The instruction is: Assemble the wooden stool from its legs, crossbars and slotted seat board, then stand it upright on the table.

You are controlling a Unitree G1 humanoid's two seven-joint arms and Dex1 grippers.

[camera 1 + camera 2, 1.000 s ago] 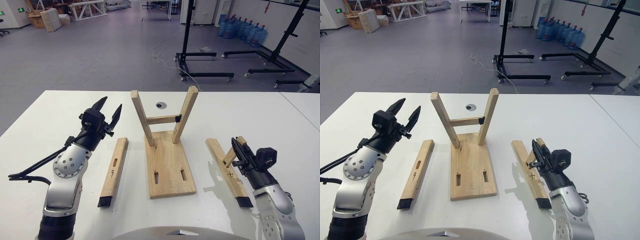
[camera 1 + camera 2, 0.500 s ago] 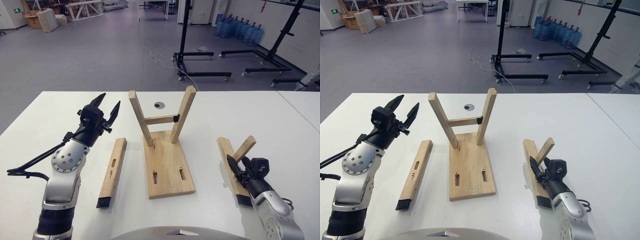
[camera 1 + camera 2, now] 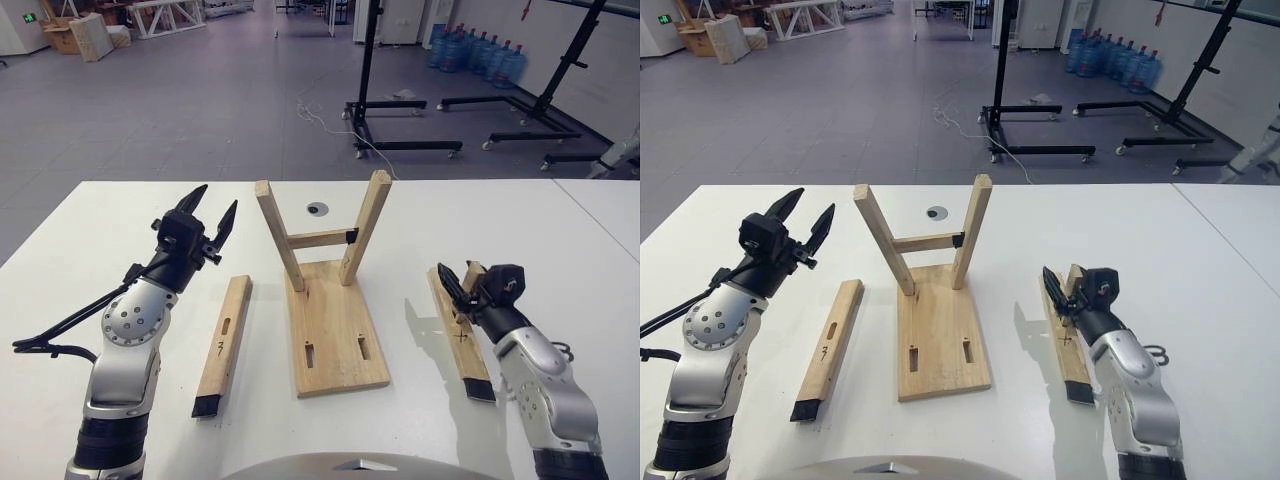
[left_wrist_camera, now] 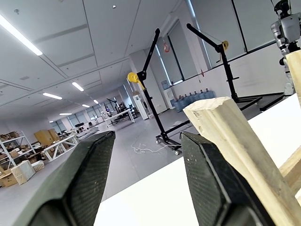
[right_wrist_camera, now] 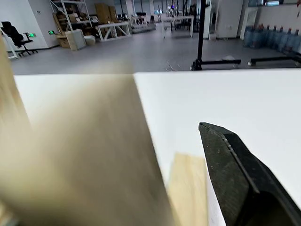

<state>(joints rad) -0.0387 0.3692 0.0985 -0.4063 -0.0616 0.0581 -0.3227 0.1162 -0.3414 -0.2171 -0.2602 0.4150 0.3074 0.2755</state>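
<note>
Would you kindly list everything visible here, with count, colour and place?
seat board: 1, pale wood, flat at table centre
upright legs: 2, pale wood, plugged into the board's far end
crossbars: 2, pale wood, one between the upright legs, one stub at the right leg's far end
left leg: 1, pale wood, flat left of the board
right leg: 1, pale wood, flat right of the board
table: 1, white
stands: 2, black, floor behind
bottles: several, blue, far back
left gripper: black, open, above table
right gripper: black, at right leg
</note>
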